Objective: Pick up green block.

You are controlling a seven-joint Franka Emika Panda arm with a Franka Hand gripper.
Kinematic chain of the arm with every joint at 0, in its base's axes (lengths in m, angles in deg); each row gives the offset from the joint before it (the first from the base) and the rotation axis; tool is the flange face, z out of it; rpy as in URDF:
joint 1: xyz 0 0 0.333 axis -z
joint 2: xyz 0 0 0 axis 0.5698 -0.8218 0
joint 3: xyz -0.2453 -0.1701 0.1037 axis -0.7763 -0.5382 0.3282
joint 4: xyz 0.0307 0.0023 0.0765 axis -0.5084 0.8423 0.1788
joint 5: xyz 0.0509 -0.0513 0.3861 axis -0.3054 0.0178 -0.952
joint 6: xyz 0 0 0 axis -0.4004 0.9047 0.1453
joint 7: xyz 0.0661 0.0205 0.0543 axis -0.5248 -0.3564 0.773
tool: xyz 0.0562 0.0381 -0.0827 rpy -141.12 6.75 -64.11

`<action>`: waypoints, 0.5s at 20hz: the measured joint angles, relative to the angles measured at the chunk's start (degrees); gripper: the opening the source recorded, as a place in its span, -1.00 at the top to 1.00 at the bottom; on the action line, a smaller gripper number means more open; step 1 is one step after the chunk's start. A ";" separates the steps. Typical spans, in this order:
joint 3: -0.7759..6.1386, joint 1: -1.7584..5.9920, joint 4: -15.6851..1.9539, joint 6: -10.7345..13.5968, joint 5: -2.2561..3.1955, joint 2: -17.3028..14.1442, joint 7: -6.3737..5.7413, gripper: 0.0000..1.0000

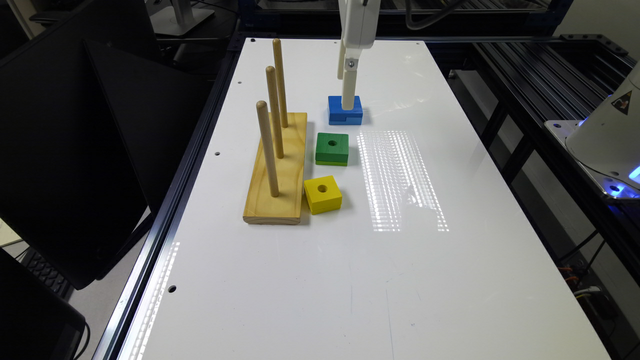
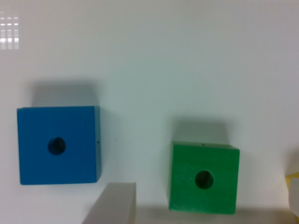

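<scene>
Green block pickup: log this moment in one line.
gripper: hanging by blue wooden block | green wooden square block: on white table, ungrasped | step: grasp pending

Blue block (image 1: 345,111): top partly hidden behind pincer (image 1: 348,102) | yellow block (image 2: 293,189): cut by wrist frame edge

Not much to read here tbh. The only sign I can spot is a yellow triangular warning label (image 1: 621,102) on the white robot base (image 1: 607,142) at the exterior view's right, and its symbol is too small to make out. No words, brands or numbers are readable on the blocks, pegboard or table.
</scene>
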 joint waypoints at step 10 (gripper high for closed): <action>0.01 0.00 -0.07 -1.61 0.00 -1.55 0.00 -1.00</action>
